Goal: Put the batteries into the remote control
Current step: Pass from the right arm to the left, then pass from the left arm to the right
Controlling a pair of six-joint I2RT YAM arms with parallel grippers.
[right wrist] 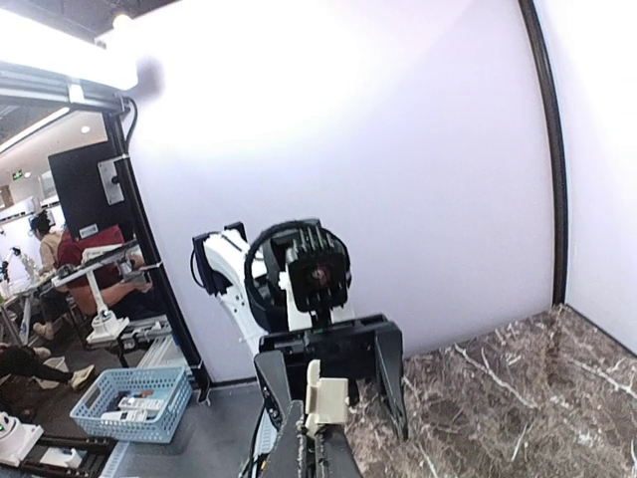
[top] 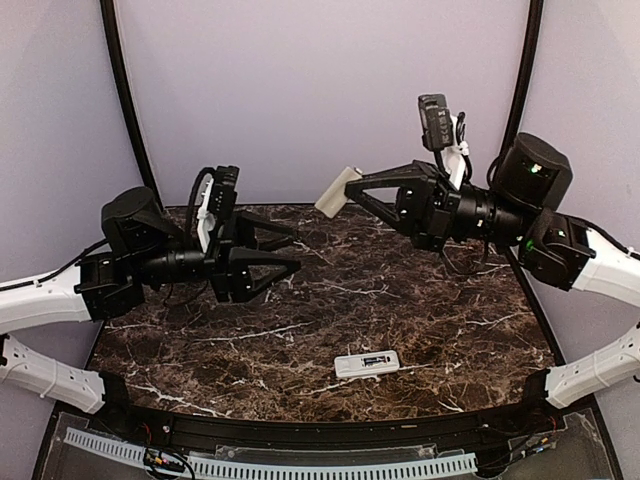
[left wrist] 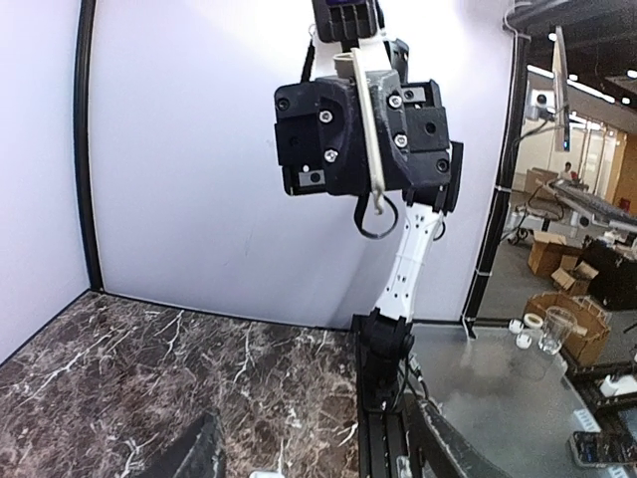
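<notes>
The remote control (top: 367, 364) is lying on the marble table (top: 200, 340), well below both my hands and nearer my bases. A dark patch (top: 376, 360) on it is too small to identify. My left gripper (top: 291, 250) is hanging wide open and empty. It is facing my right gripper (top: 350, 187), which is pinching a small flat white cover piece (top: 336, 194) in the air.

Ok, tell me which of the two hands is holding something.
The right hand: it is up in the air, shut on a small flat cream-white piece. The left hand is open with nothing visible in it.
</notes>
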